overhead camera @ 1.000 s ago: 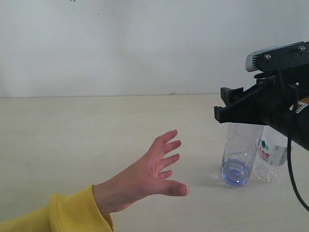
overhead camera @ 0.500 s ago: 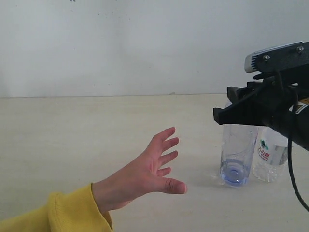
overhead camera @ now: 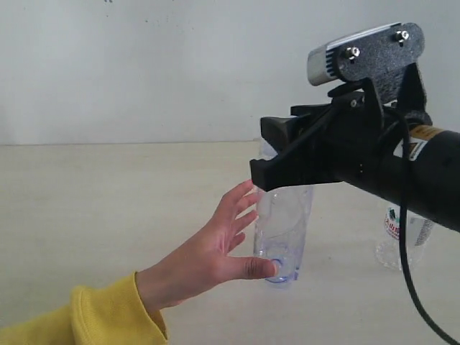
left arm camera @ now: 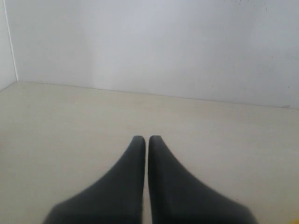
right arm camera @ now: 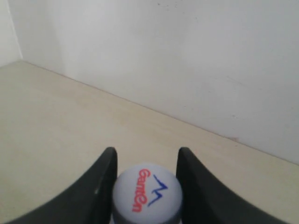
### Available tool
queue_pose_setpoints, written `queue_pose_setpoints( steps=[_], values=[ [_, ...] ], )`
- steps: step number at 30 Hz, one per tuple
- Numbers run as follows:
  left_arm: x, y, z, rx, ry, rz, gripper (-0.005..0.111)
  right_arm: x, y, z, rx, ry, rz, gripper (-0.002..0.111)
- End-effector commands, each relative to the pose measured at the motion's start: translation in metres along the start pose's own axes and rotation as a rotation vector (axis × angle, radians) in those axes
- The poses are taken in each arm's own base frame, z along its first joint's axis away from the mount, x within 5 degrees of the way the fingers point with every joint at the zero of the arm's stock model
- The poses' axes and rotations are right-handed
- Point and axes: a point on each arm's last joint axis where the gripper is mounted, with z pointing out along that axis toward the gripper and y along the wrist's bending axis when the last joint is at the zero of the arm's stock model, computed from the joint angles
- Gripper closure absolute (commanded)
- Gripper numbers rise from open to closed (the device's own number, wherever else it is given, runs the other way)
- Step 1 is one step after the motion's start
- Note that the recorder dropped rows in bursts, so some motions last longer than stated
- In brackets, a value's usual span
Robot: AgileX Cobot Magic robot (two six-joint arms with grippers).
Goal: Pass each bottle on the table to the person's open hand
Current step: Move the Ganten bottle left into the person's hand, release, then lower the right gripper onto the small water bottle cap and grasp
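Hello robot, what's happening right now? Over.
Right gripper shut on bluish bottle. Bottle at person's open hand. Left gripper shut, empty. Nothing in the way.

A plain white wall point(overhead camera: 144, 65) is standing behind the pale table point(overhead camera: 93, 187), soft even light is falling across both, and a second wall point(left arm camera: 3, 42) is seemingly meeting it at one corner.

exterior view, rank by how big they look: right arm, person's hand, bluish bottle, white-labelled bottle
1. right arm, nearest the camera, so inflated.
2. person's open hand and clear bluish bottle: about alike, unranked; the arm's fingers hide the bottle's top.
3. white-labelled bottle, partly hidden behind the arm.
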Motion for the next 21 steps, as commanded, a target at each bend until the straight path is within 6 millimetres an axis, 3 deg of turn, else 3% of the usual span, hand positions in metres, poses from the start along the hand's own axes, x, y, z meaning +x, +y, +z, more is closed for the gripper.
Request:
queue_pose_setpoints(
  steps=[1, 7, 9, 11, 12, 14, 18, 21],
  values=[
    [-0.001, 0.000, 0.000, -0.003, -0.002, -0.004, 0.103, -0.015, 0.016, -0.002, -0.076, -0.074, 0.020, 0.108],
    [-0.001, 0.000, 0.000, -0.003, -0.002, -0.004, 0.103, -0.017, 0.024, -0.003, -0.130, -0.079, 0.042, 0.105],
    [-0.001, 0.000, 0.000, -0.003, -0.002, -0.004, 0.103, -0.017, 0.025, -0.003, -0.136, -0.083, 0.022, 0.080],
    [-0.001, 0.000, 0.000, -0.003, -0.002, -0.004, 0.103, -0.017, 0.023, -0.003, -0.118, -0.084, 0.039, 0.038],
    [-0.001, 0.000, 0.000, -0.003, -0.002, -0.004, 0.103, -0.019, 0.019, -0.003, -0.077, -0.082, 0.075, 0.029],
    [-0.001, 0.000, 0.000, -0.003, -0.002, -0.004, 0.103, -0.026, 0.005, -0.010, 0.007, -0.089, 0.057, 0.034],
    [-0.001, 0.000, 0.000, -0.003, -0.002, -0.004, 0.103, -0.043, -0.036, -0.036, 0.186, -0.136, 0.020, 0.034],
    [-0.001, 0.000, 0.000, -0.003, -0.002, -0.004, 0.103, -0.044, -0.066, -0.051, 0.289, -0.094, 0.040, 0.034]
  ],
)
